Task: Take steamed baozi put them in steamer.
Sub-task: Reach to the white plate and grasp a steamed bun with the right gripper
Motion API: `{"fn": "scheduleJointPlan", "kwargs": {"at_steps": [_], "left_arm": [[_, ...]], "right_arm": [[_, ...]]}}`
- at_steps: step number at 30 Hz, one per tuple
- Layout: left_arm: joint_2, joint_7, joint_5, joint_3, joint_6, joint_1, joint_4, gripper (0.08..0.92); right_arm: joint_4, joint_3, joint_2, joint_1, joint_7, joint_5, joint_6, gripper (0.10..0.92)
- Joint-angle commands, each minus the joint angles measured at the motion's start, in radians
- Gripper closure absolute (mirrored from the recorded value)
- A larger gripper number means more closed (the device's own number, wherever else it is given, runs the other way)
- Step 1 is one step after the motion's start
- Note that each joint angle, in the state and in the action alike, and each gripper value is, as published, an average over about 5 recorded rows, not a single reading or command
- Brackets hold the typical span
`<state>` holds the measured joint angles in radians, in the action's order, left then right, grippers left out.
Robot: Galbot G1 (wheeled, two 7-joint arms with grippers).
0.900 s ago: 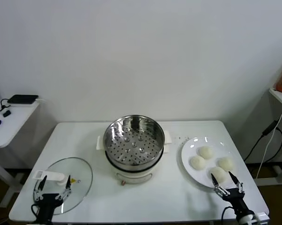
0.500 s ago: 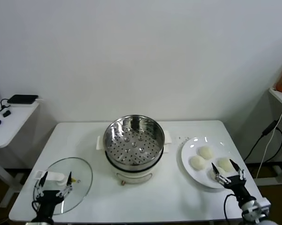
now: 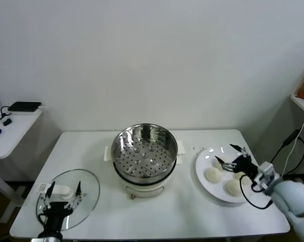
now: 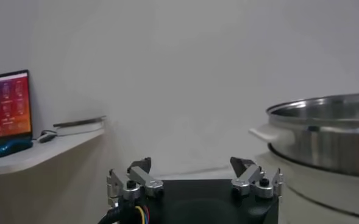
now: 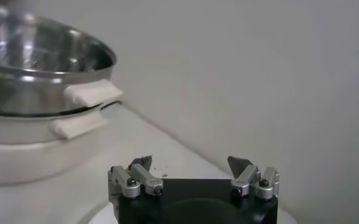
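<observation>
Baozi, four small round off-white dough buns [image 3: 234, 187], lie on a flat white round plate [image 3: 203, 176] at the right side of the white table [image 3: 157, 214]. Nearest the robot on the left, the left claw [image 3: 64, 192] hangs with fingers spread above a round glass lid [image 3: 89, 190] lying on the table's front left corner. On the right, the right claw [image 3: 232, 157] hovers over the plate's far buns, its fingers wide apart and holding nothing. Farther back, at the middle of the table, stands the steamer, a round shiny stainless-steel basket with a perforated bottom [image 3: 144, 147] on a white cooker base [image 3: 144, 189], with no bun in it.
</observation>
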<state>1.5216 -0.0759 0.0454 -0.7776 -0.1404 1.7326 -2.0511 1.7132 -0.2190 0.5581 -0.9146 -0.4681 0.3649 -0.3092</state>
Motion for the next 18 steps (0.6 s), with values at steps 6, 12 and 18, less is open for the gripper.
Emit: {"fn": "scheduleJointPlan", "kwargs": {"at_steps": [6,12,18], "left_arm": [[0.026,0.007,-0.035,0.033,-0.022,0.009,0.009,0.177],[0.002,0.015,-0.036,0.026,-0.014,0.006,0.018,0.177],[-0.013,0.023,-0.010,0.029,0.004,0.027,0.007,0.177]], "right_arm": [[-0.260,0.679,-0.181,0.772,-0.540,-0.089,0.010,0.203],[-0.427,0.888,-0.114,0.995,-0.693,-0.366,0.273,0.203],[-0.594,1.127,0.019,1.201,-0.735,-0.413,0.339,0.203]]}}
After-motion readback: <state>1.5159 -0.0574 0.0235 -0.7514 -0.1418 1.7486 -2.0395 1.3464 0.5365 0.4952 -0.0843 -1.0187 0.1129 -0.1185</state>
